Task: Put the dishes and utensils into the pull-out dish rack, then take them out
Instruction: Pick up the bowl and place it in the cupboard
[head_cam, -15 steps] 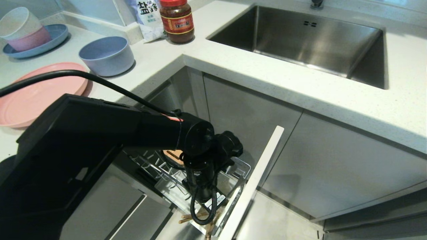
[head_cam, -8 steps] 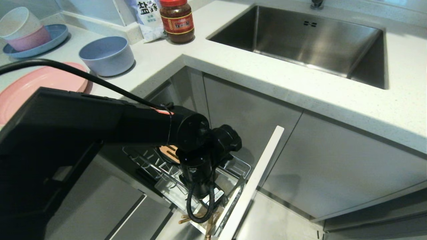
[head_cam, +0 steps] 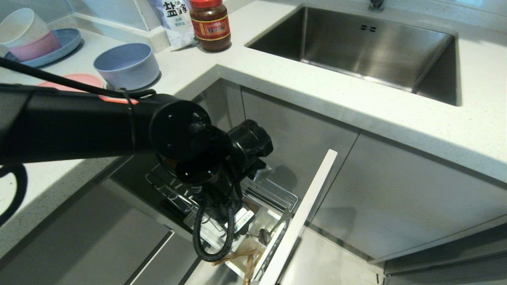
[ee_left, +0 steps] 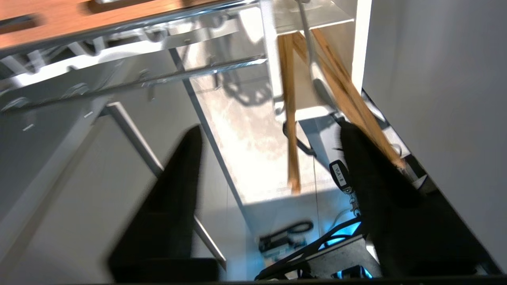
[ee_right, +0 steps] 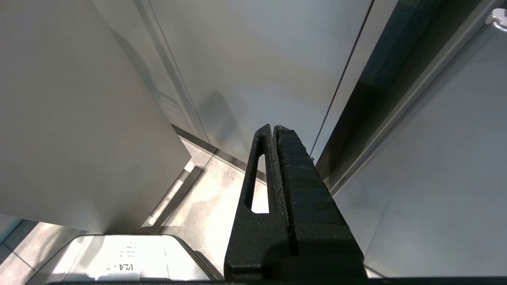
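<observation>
The left arm crosses the head view and hides much of the rack; only parts of this wire basket show, with its pale front standing pulled out. The left gripper itself is hidden there behind the wrist. In the left wrist view its two fingers stand apart with nothing between them, so it is open and empty, above the rack's cup end. One dark finger covers the ends of some chopsticks. The sticks lean in the white cup; I can see three wooden sticks there, partly overlapped, so the count is not sure. One steel handle lies among them; spoon or fork I cannot tell. One wooden block is cut off by the picture's edge.

On the counter stands one blue-grey bowl. The pink plate beside it is mostly covered by the arm. One sink is behind.

The right gripper is closed and empty, low by the cabinet doors.
</observation>
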You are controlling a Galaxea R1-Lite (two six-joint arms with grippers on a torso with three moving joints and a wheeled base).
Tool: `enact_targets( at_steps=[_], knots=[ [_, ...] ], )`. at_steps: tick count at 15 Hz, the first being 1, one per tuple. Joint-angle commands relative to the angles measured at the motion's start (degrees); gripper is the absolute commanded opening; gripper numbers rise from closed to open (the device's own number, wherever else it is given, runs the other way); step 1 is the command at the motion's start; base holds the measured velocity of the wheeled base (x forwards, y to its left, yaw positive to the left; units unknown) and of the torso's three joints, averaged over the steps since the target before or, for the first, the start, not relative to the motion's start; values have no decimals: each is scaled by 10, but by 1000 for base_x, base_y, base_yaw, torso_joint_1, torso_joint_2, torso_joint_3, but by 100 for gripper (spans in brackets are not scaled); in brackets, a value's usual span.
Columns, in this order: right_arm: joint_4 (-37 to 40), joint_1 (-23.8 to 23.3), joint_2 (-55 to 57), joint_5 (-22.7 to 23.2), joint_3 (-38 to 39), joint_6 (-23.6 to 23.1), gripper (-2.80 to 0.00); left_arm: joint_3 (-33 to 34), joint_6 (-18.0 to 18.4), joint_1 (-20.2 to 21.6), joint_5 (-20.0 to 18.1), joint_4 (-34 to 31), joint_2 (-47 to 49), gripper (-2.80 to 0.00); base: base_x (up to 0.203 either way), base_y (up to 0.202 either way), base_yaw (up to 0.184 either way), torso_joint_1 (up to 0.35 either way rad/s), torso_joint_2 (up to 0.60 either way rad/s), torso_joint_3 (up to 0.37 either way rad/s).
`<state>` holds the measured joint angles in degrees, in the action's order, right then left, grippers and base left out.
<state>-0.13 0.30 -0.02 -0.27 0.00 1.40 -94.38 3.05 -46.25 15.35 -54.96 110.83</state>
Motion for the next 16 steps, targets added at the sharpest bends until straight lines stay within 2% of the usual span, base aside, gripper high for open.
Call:
enact_targets(
  at_steps=[1, 7, 9, 13, 16],
  knots=[
    [0, 0, -2, 0, 1, 0, -280, 13, -12, -1, 2, 0, -80, -280, 0, 0, 0, 0, 0, 0],
    [0, 0, -2, 0, 1, 0, -280, 79, -90, 13, 0, 6, -274, -280, 0, 0, 0, 0, 0, 0],
    [0, 0, -2, 0, 1, 0, -280, 103, -96, 36, -9, 12, -329, -280, 0, 0, 0, 0, 0, 0],
    [0, 0, -2, 0, 1, 0, -280, 105, -96, 71, -21, 61, -380, -280, 0, 0, 0, 0, 0, 0],
    [0, 0, -2, 0, 1, 0, -280, 99, -96, 134, -39, 119, -391, -280, 0, 0, 0, 0, 0, 0]
  ],
)
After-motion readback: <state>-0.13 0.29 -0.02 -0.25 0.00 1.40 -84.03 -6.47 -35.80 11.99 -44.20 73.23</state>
